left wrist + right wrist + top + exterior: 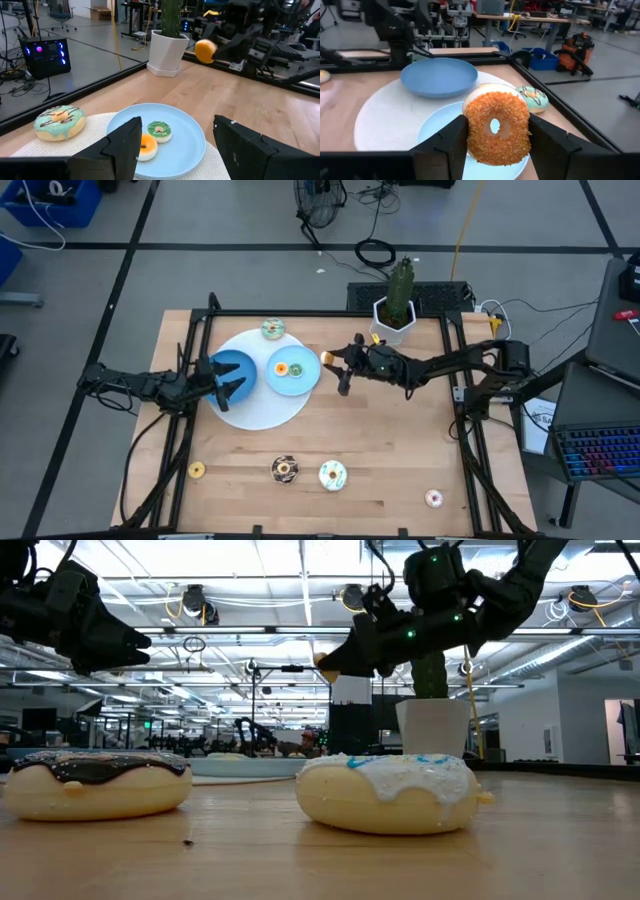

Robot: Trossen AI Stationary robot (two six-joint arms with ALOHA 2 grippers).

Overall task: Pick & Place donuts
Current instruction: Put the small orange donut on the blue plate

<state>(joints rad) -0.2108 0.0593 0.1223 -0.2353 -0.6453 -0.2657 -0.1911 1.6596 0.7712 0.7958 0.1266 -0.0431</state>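
My right gripper (335, 365) hangs over the right rim of the light blue plate (308, 380), shut on an orange crumb-coated donut (497, 127). That plate carries an orange-iced donut (281, 369) and a green one (297, 369). My left gripper (225, 380) is open, hovering at the dark blue bowl (232, 368). A mint donut with chocolate drizzle (273, 330) lies on the white mat's far edge. Near the table's front lie a small yellow donut (197, 470), a chocolate one (285, 470), a white-and-blue one (332, 475) and a pink one (433, 498). My right gripper pinches the orange crumb donut between its two fingers (450, 142), one on each outer side of the ring (470, 125). The fingers come from the table's right, slanting a little down. The donut stands on edge, its hole facing the wrist camera, lifted clear above the light blue plate (435, 132).
Plate and bowl sit on a white round mat (262, 408). A cactus in a white pot (395, 315) stands at the far edge, behind the right arm. A black frame (455, 380) runs along the table's sides. Bare wood lies between the mat and the front donuts.
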